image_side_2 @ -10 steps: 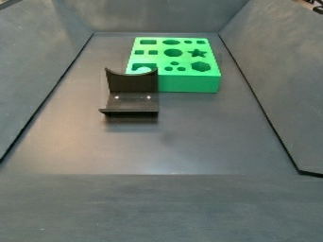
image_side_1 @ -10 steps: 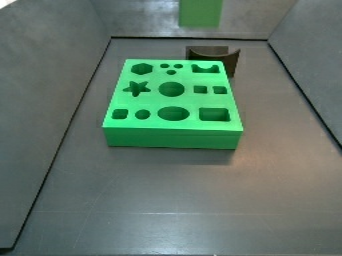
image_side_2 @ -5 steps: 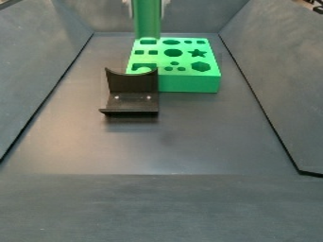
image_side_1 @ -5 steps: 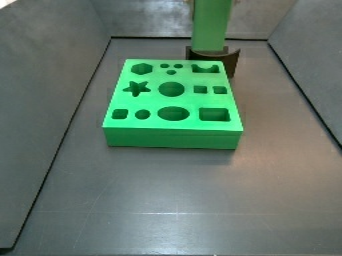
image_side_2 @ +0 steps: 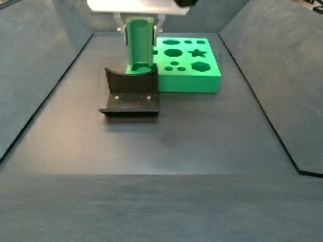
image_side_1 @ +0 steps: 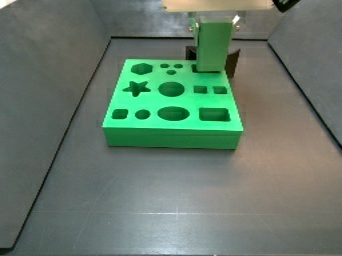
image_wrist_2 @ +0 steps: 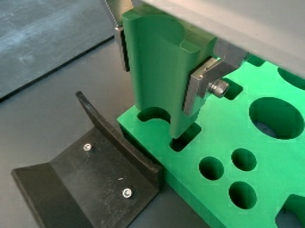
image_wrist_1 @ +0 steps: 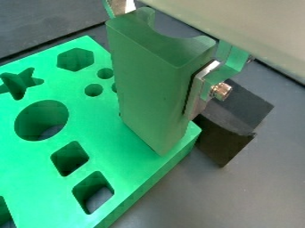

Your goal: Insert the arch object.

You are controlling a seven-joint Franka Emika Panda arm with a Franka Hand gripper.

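Fingers (image_wrist_2: 205, 78) of the gripper (image_wrist_2: 161, 53) are clamped flat against the two faces of the arch object (image_wrist_2: 161, 71), a tall green block with a curved notch at its upper end, held upright. Compared with a second ago, when only the bottom of the piece showed at the top edge of a side view, and half a second ago, when it hung higher, the arch object (image_side_1: 211, 45) now sits low at the far corner of the green shape board (image_side_1: 167, 125), and the gripper body (image_side_2: 136, 8) has come into frame. In a wrist view its lower end appears to meet the arch-shaped recess (image_wrist_2: 152, 118) at the board's corner, though whether it has entered cannot be told. My reading is that insertion is beginning, with alignment the remaining concern. Beside that corner stands the fixture (image_side_2: 127, 95), just clear of the piece and touching or nearly touching the board. Floor (image_side_2: 190, 161) is a dark, matte, uncluttered sheet, enclosed by grey walls (image_side_1: 60, 60) on the visible sides.
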